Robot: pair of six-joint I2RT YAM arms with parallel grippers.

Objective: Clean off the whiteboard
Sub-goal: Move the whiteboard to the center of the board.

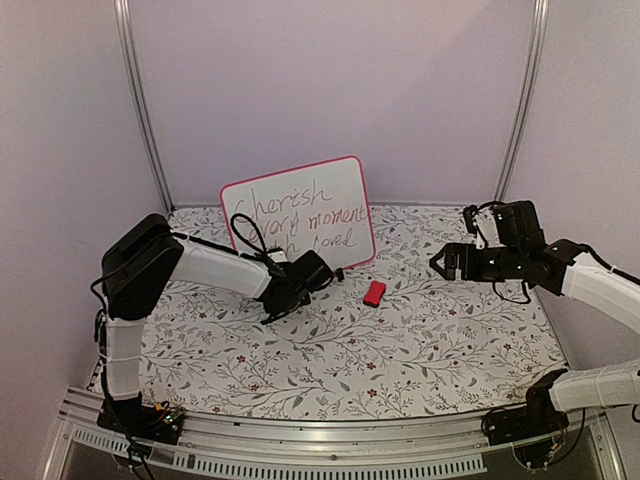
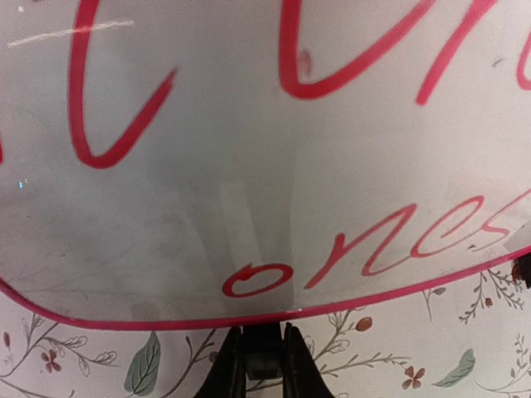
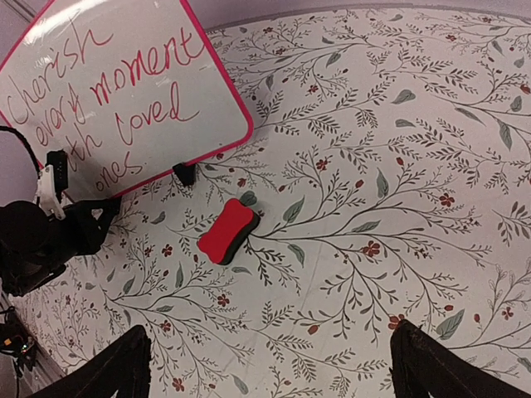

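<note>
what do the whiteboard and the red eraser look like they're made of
Whiteboard: glossy coated panel, probably melamine or similar, since it shows soft reflections; thin pink frame looks plastic. Red eraser: matte red top over a dark layer, likely foam with felt, unconfirmed.

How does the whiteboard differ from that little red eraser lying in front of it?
The whiteboard stands propped up; the eraser lies flat on the table. The whiteboard is large and white with red writing; the eraser is small with a red top. Both have rounded corners.
</note>
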